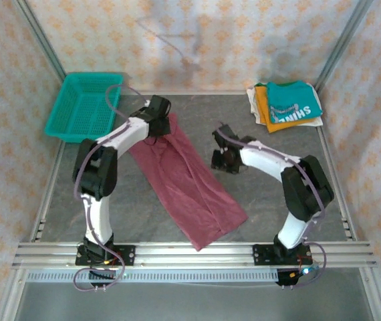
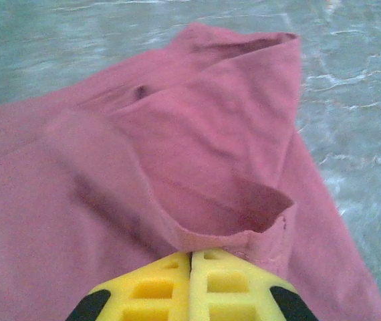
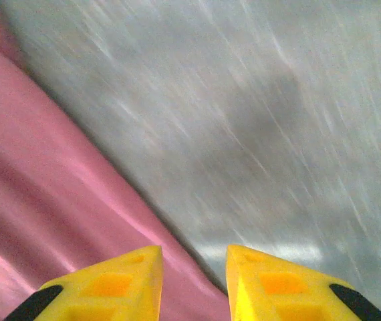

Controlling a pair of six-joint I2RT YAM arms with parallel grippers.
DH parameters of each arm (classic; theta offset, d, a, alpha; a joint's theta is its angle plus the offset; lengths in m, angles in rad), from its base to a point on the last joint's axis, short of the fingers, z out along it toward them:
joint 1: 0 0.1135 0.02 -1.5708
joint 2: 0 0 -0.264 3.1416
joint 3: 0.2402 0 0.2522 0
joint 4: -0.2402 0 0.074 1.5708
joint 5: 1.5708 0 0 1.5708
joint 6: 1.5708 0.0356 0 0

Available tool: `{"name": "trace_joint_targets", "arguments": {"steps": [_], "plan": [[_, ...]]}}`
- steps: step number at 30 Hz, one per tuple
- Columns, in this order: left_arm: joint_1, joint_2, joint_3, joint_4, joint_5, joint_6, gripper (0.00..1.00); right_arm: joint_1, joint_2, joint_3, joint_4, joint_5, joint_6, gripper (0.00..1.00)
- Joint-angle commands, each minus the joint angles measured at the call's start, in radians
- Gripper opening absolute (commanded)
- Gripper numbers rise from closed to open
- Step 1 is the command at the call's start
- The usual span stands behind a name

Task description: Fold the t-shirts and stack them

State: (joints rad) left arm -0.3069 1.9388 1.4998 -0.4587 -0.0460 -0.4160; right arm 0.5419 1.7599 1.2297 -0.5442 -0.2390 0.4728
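**Maroon tee pinched at one end: slipping and bunching to be guarded against**

The maroon t-shirt (image 1: pixel 190 184) is laid out as a long, narrow strip running diagonally across the grey table (image 1: pixel 271 194), between the two arms. Its far end is taken by the left gripper (image 2: pixel 191 254), whose yellow fingers are pressed together on what looks like a hem, with a loose pocket of cloth standing open just above them. The right gripper (image 3: pixel 194 257) is held spread over bare table, just beside the shirt's long edge, and nothing is gripped by it.

The main risk is judged to be a thin hold. If only one layer of the hem is caught, the lower layers may be left behind when the end is carried over, and the fold would be spoiled. A crooked or bunched fold may also be produced, since the strip is held at one point only and its near end is not pinned.

A stack of folded t-shirts (image 1: pixel 287 105), with a teal one on top, is set in the far right corner, well apart from the work. A teal mesh basket (image 1: pixel 87 100) is placed at the far left, close behind the left arm's wrist, where its rim could be clipped by a wide swing.
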Motion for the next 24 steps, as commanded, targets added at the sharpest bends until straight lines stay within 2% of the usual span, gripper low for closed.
{"name": "trace_joint_targets", "arguments": {"steps": [1, 4, 8, 14, 18, 21, 24], "plan": [[0.031, -0.141, -0.127, 0.015, -0.085, -0.064, 0.06, 0.007, 0.108, 0.155, 0.003, -0.041, -0.106, 0.31], [0.06, -0.159, -0.185, -0.016, -0.077, -0.098, 0.05, 0.014, 0.221, 0.275, 0.028, -0.111, -0.13, 0.3], [0.077, -0.156, -0.265, 0.006, -0.082, -0.113, 0.05, 0.032, 0.344, 0.411, -0.005, -0.142, -0.154, 0.29], [0.08, -0.108, -0.25, 0.005, -0.064, -0.038, 0.07, 0.034, 0.383, 0.435, -0.018, -0.109, -0.138, 0.29], [0.074, -0.192, -0.301, 0.028, -0.097, -0.079, 0.06, 0.032, 0.367, 0.412, -0.022, -0.11, -0.126, 0.29], [0.074, -0.311, -0.428, 0.151, -0.097, -0.111, 0.09, 0.031, 0.356, 0.397, 0.004, -0.151, -0.118, 0.3], [0.093, -0.306, -0.428, 0.105, -0.062, -0.146, 0.07, 0.021, 0.356, 0.381, 0.039, -0.22, -0.099, 0.3]]}}
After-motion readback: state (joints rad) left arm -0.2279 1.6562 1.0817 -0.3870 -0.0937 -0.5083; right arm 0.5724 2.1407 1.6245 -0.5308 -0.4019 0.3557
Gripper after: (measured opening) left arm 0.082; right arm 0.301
